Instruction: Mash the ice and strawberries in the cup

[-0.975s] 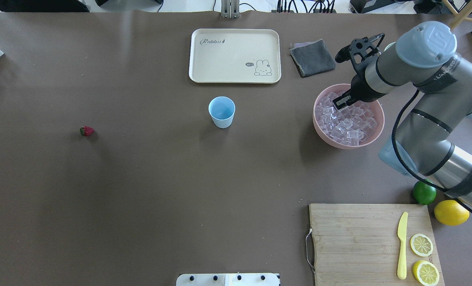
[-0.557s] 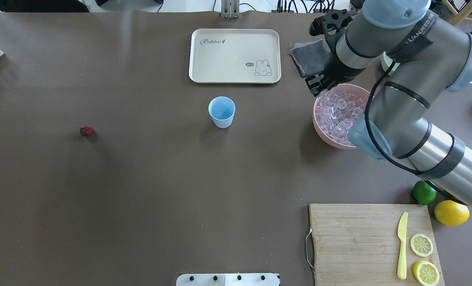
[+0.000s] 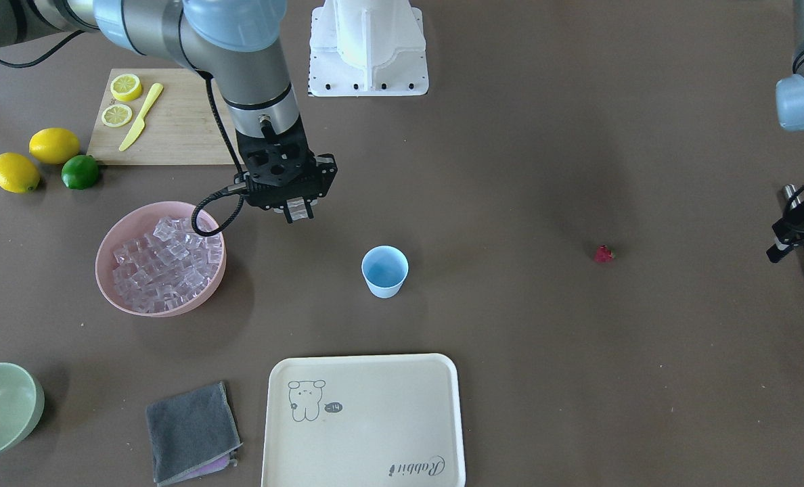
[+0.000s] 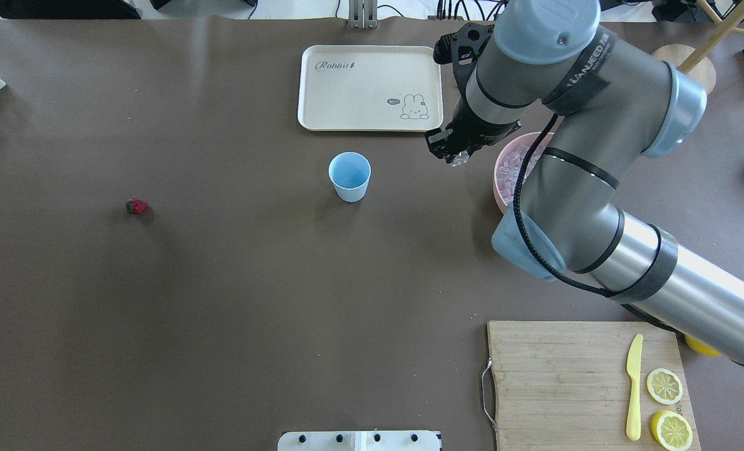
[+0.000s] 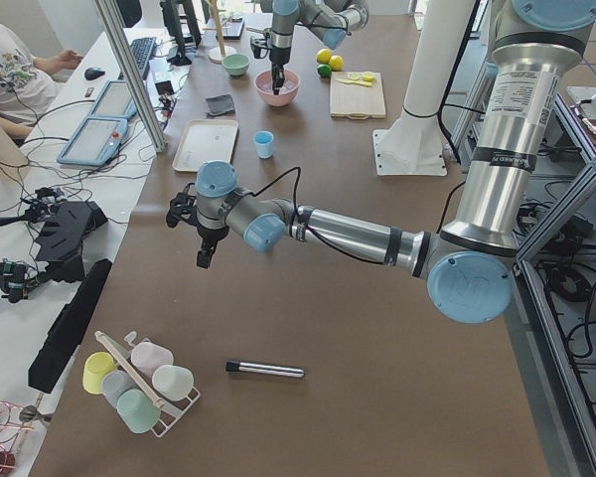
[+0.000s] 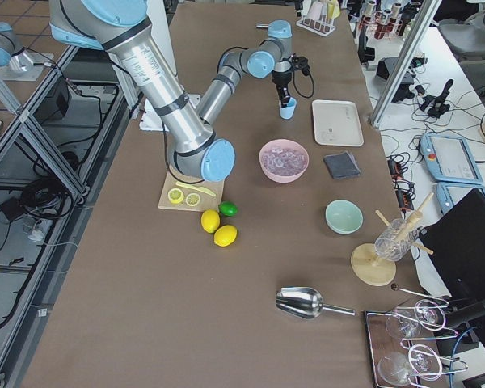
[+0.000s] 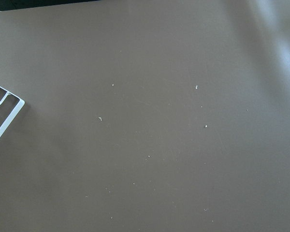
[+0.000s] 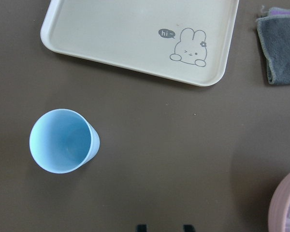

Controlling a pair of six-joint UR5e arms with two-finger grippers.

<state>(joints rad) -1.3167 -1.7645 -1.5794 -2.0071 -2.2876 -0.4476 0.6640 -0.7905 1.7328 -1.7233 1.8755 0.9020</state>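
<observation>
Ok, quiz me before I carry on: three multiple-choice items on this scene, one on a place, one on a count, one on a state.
1. Where is the strawberry relative to the cup?
A inside it
B on the table, apart from it, on the robot's left
C touching it on the robot's right

2. How many lemon slices lie on the cutting board?
A one
B three
C two

3. The right gripper is:
A open and empty
B shut on the cup
C shut on an ice cube

Answers:
1 B, the berry lies alone, far left in the overhead view.
2 C, two cut rounds show on the board.
3 C, a clear cube sits clamped at its tip.
</observation>
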